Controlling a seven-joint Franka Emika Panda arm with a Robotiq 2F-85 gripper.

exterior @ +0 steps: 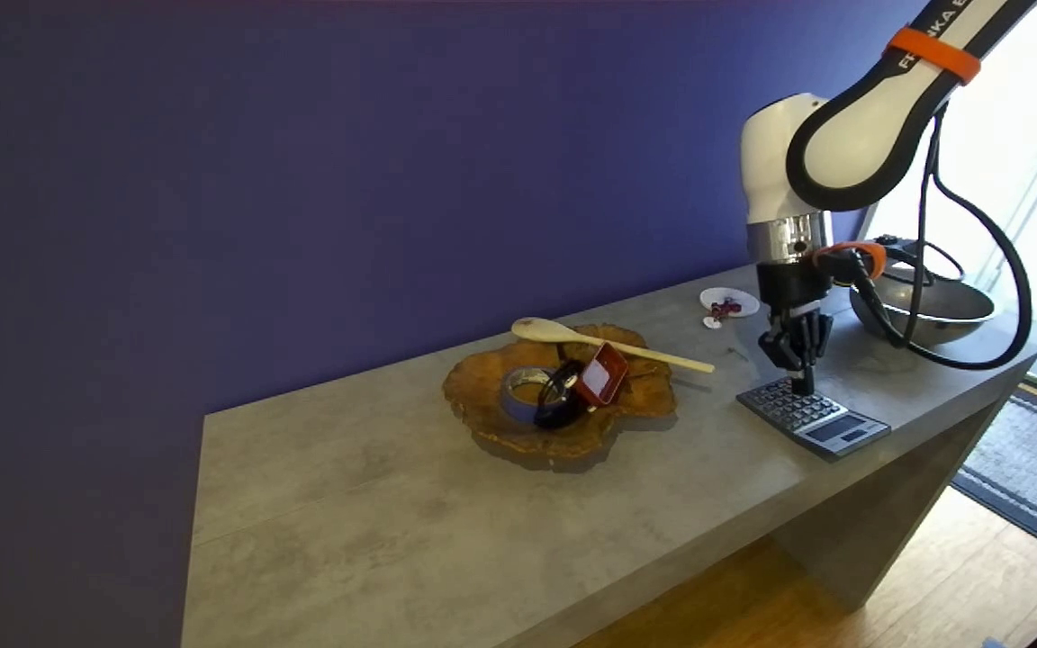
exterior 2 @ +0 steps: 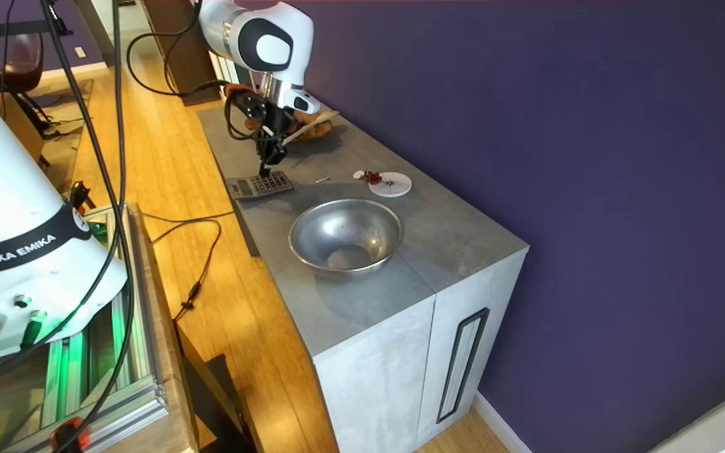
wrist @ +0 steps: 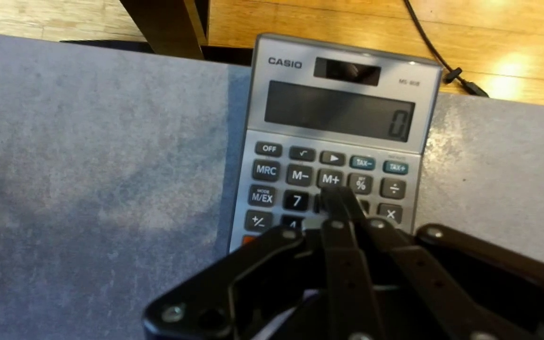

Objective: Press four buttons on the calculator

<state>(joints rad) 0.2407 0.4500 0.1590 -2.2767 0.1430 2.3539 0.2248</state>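
Pointing down, your fingers are pressed together over the calculator, presumably to poke single buttons!

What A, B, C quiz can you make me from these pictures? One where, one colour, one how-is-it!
1. Where is the long pale wooden spoon? A) in a shiny metal bowl B) across the rough-edged brown wooden tray C) on the floor

2. What colour is the wide strap on the white robot arm? A) green B) blue C) orange

3. What does the screen of the flat silver calculator show? A) 0 B) 57 C) nothing

1 B: it crosses the tray in an exterior view.
2 C: the strap looks bright orange there.
3 A: the wrist view shows a lone zero.
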